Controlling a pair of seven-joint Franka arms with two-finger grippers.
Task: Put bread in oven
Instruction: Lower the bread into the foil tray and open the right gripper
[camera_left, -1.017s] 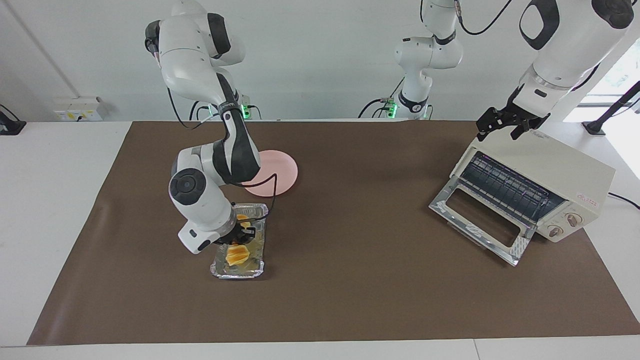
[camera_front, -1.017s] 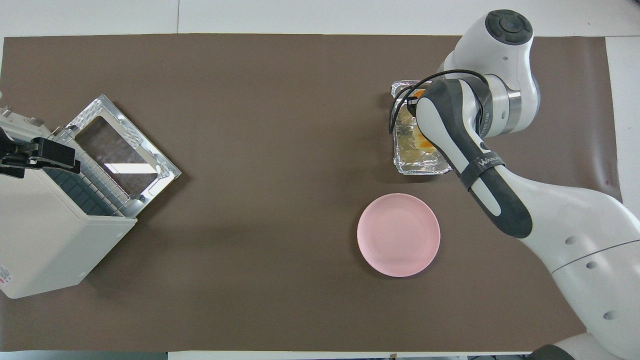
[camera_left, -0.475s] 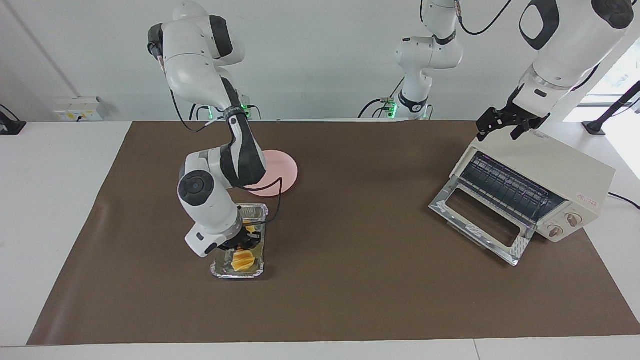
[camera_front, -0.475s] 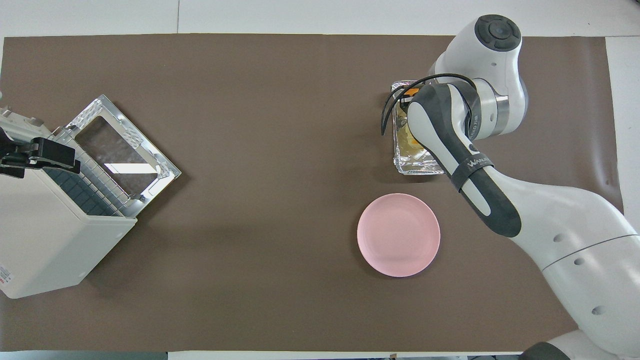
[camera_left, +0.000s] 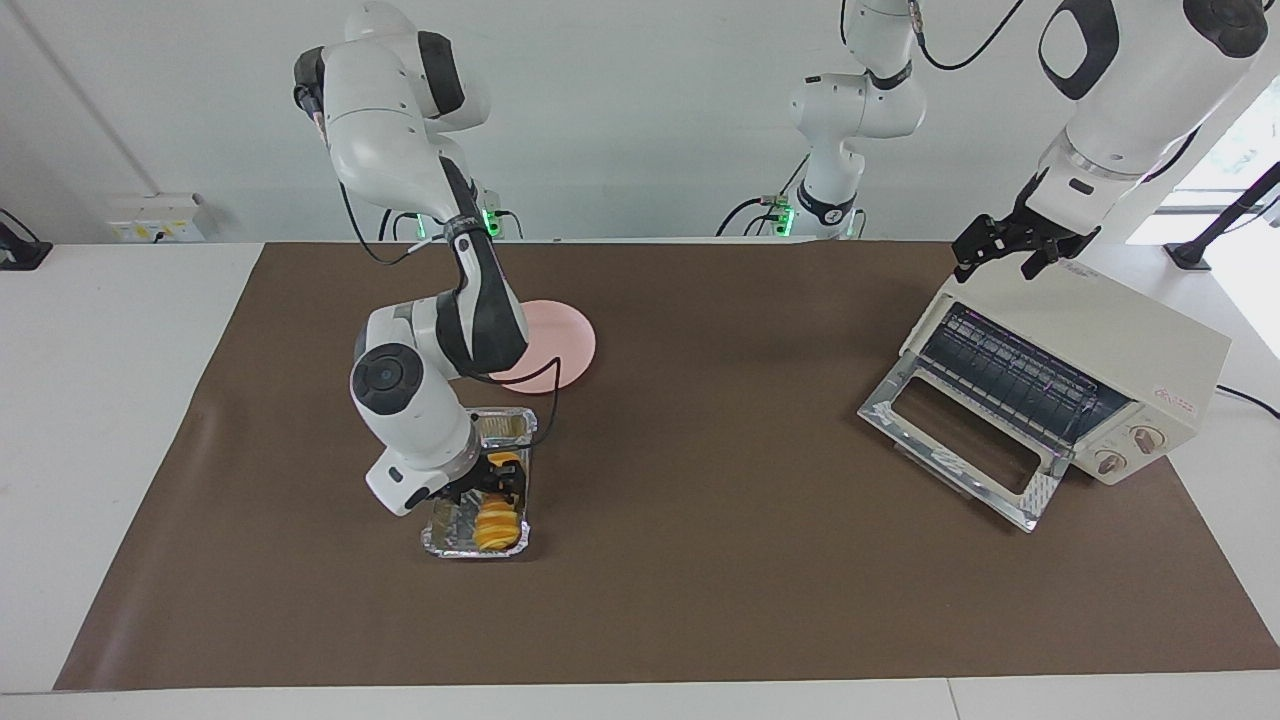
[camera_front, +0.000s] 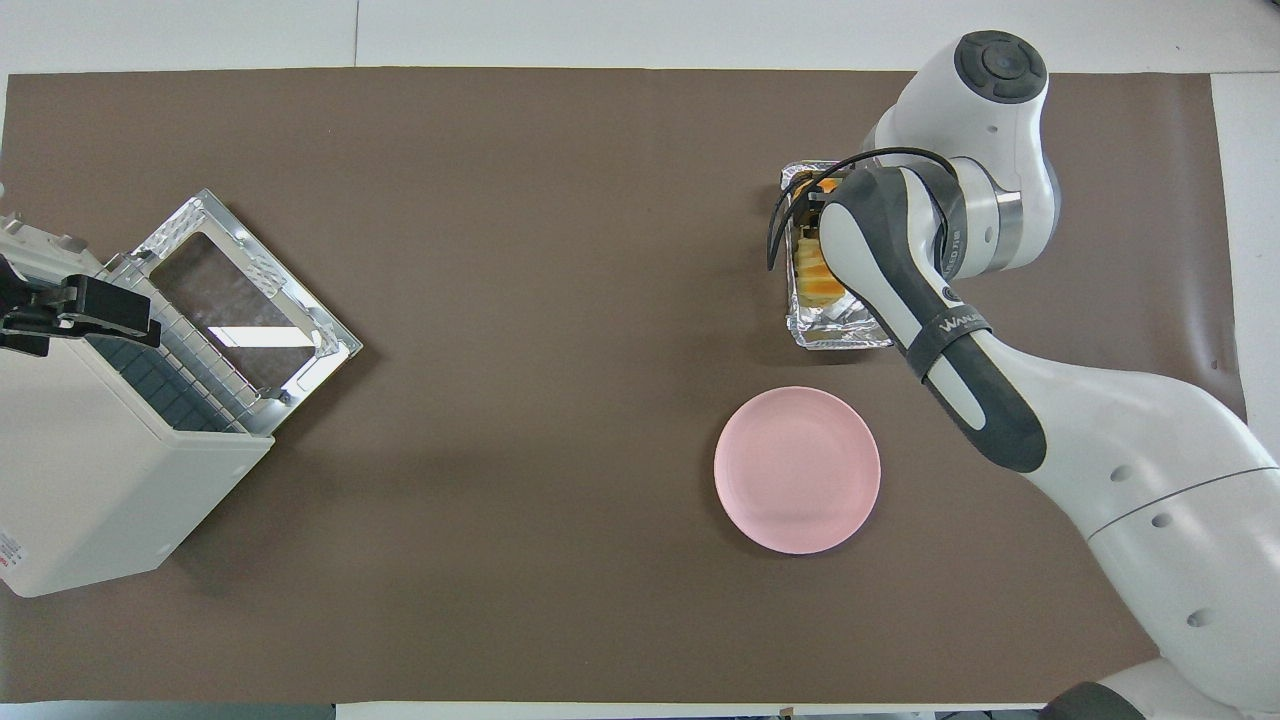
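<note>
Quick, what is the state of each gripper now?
Left gripper: open, empty, over the oven.
Right gripper: down at the bread in the tray; state cannot be told.

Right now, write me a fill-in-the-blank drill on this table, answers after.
1. The bread lies in the foil ____.
2. The oven door hangs ____.
3. The pink plate is ____ to the robots than the foil tray.
4. The left gripper hovers over the ____.

Answers: tray; open; nearer; oven.
</note>
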